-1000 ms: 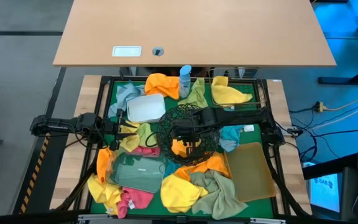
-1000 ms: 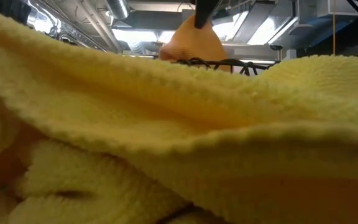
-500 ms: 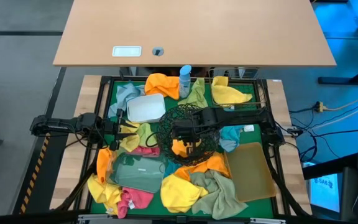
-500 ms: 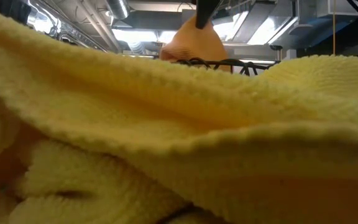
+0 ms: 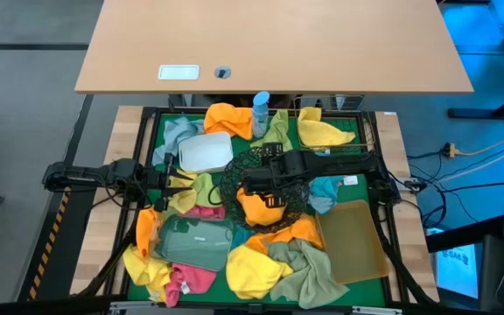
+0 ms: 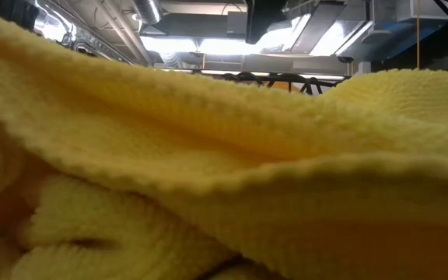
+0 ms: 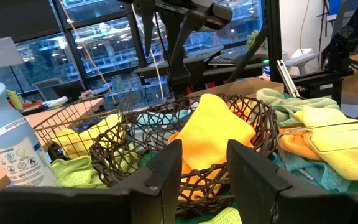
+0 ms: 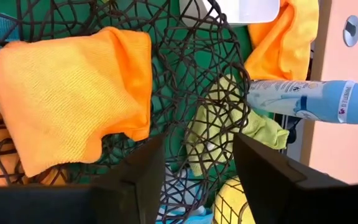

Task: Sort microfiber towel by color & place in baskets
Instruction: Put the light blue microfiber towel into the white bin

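Observation:
An orange towel (image 8: 67,93) lies crumpled inside the round black wire-mesh bowl (image 8: 191,62), resting on its mesh floor; the left wrist view shows the orange towel (image 7: 213,134) heaped in the bowl (image 7: 117,162). My right gripper (image 8: 197,168) hovers open above the bowl (image 5: 234,179), slanting down, its fingers clear of the towel (image 5: 256,208). In the low view my right gripper (image 6: 264,19) shows at the top. At the table's left, my left gripper (image 7: 204,162) waits level and open, with nothing between its fingers.
A blue-capped bottle (image 5: 260,112) stands at the far edge. A white tub (image 5: 204,150), a clear tray (image 5: 191,241) and a tan bin (image 5: 354,241) ring the bowl. Yellow, pink, green and blue towels lie around them. A yellow towel (image 6: 208,155) fills the low view.
My right gripper has opened and let go of the orange towel, tipping somewhat at the wrist while staying over the bowl. The towel, which hung from its fingers above the rim, has fallen into the bowl and spread out there.

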`<action>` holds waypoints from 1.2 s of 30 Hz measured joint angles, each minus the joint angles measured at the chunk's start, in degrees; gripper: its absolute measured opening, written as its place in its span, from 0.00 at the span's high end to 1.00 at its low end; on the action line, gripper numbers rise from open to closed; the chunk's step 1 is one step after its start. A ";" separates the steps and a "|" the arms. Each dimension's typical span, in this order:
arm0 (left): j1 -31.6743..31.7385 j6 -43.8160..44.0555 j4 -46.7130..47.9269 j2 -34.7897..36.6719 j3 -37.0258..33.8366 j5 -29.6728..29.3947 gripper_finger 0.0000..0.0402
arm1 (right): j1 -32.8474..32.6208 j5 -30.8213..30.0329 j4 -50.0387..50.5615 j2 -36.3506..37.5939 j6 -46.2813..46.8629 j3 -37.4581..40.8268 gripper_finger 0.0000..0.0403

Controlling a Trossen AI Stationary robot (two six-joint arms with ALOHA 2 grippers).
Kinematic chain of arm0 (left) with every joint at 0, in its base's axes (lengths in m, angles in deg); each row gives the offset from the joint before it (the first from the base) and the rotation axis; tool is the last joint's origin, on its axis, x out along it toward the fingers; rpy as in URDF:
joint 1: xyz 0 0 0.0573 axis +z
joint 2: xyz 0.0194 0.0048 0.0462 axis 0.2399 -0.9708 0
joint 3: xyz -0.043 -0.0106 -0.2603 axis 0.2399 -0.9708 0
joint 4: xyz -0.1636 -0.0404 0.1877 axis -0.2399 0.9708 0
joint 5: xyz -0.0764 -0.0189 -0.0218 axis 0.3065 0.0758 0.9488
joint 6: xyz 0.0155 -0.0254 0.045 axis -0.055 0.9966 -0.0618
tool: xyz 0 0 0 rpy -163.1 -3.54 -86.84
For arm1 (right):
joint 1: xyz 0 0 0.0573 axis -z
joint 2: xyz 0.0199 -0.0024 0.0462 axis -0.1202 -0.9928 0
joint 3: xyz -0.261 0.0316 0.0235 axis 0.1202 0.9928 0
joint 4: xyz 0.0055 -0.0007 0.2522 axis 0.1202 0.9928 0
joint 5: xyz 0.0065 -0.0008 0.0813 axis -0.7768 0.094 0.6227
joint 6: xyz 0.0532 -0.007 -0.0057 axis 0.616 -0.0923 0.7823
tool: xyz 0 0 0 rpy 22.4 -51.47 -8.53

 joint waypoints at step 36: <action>0.02 10.51 -4.88 0.00 0.00 -15.98 0.70 | 0.00 0.00 -0.04 21.99 0.25 -0.11 0.55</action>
